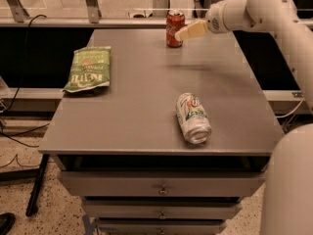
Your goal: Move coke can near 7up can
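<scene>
Fingers (180, 34), gap not discernible, just beside upright red coke can (172, 26); green-lettered 7up can (193, 117) sideways.

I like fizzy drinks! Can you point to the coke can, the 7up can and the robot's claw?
coke can (172, 31): camera view, on its red side.
7up can (193, 117): camera view, middle of its side, lying down.
claw (183, 32): camera view, on its pale tip, close beside the coke can.
</scene>
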